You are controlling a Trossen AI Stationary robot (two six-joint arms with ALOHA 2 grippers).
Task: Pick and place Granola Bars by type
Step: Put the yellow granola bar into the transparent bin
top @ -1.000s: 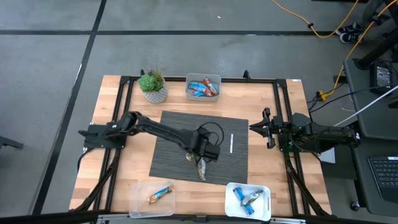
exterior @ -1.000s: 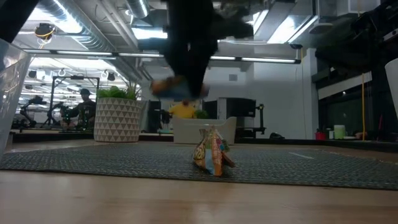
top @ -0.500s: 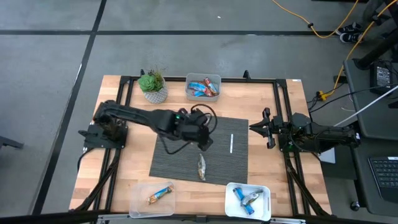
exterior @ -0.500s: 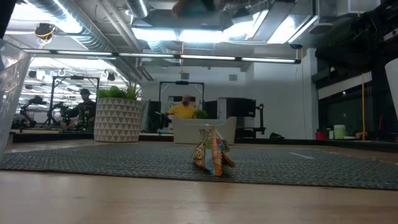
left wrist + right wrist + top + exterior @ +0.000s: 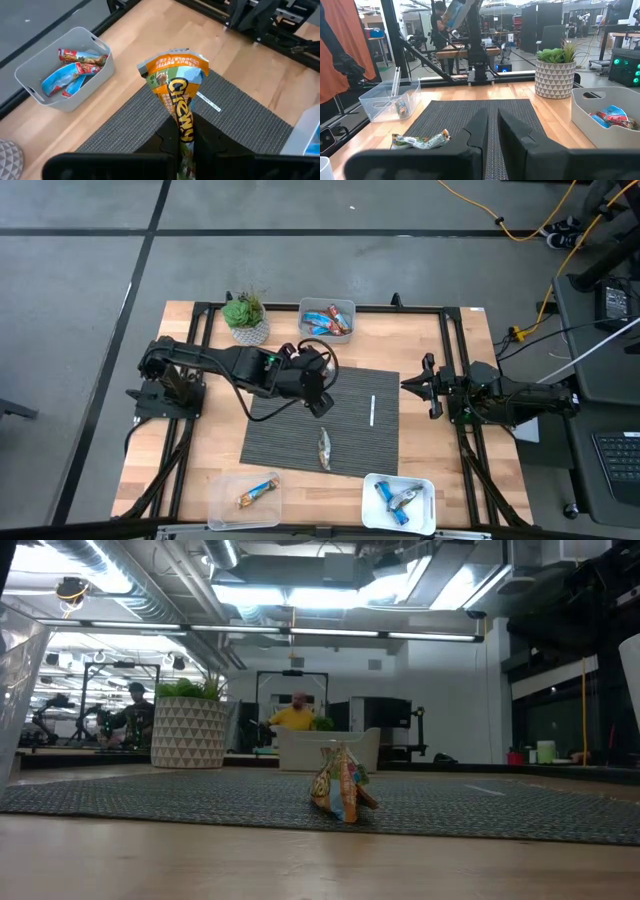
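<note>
My left gripper (image 5: 318,398) hangs over the far-left part of the dark mat (image 5: 290,435), shut on an orange-and-blue granola bar (image 5: 174,80). The right wrist view shows that bar (image 5: 454,12) high above the table. A second bar (image 5: 324,448) lies flat on the mat, also seen in the low view (image 5: 343,786). A grey bin (image 5: 328,320) at the far edge holds blue-and-red bars. My right gripper (image 5: 428,387) waits, slightly open, at the mat's right side. My left gripper pinches the granola bar by its lower end (image 5: 186,131) between the two fingers. The bar stands out beyond the fingertips, its crimped free end (image 5: 170,55) farthest from them. It is lifted clear of the mat.
A potted plant (image 5: 246,318) stands left of the grey bin. A thin white stick (image 5: 372,410) lies on the mat's right part. A clear container (image 5: 245,495) at the near edge holds one bar; a white one (image 5: 400,500) to its right holds blue bars.
My left gripper has risen from the mat beside the lying bar, out of the low view, and moved toward the far edge and left, carrying the orange-and-blue bar. The bar on the mat has stayed where it was.
</note>
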